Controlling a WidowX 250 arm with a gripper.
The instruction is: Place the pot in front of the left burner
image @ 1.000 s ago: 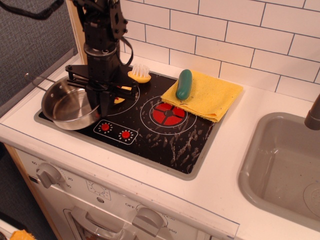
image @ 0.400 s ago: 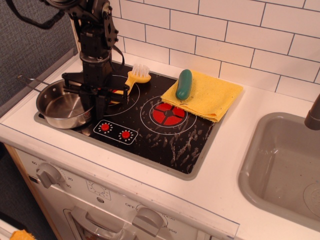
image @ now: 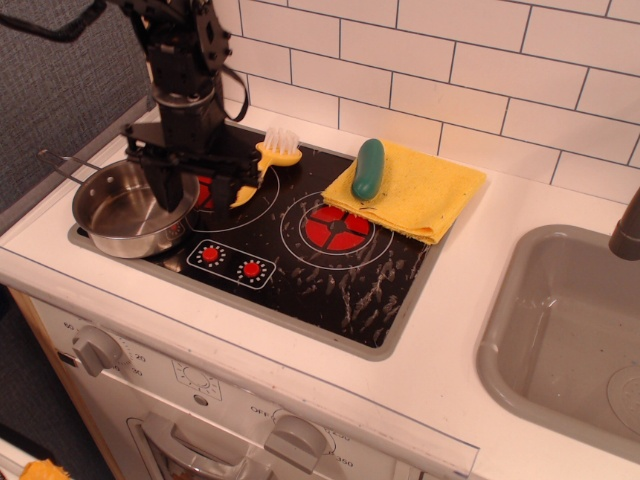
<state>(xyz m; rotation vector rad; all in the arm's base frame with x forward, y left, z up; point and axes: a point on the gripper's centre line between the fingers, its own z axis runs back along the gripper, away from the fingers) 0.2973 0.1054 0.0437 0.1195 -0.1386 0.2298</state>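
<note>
The pot [image: 128,208] sits at the front left corner of the cooktop [image: 330,285], its right rim directly under the fingers [image: 192,188]. Its thin wire handle [image: 68,161] points away to the left, over the white table [image: 480,330].

The two black fingers hang down from a cross bar, spread wide: one reaches into the pot's right side, the other stands just right of it over the black glass. Neither visibly clamps the rim — whether the inner one touches the metal cannot be told.

Most of the left burner [image: 205,190] is hidden behind the fingers and the arm; only a bit of red centre shows between them, with white rings curving out to their right. The yellow brush [image: 268,158] lies just right of the fingers, its handle end partly covered by them, its white bristles up at the back edge.

Further right is the second burner [image: 336,229], with the larger red centre, then a green vegetable [image: 368,169] lying on a yellow cloth [image: 420,190]. Two red knobs [image: 231,261] are printed in front of the fingers. The sink [image: 570,335] is cut off at the right edge — the arm's top is cut off too.
</note>
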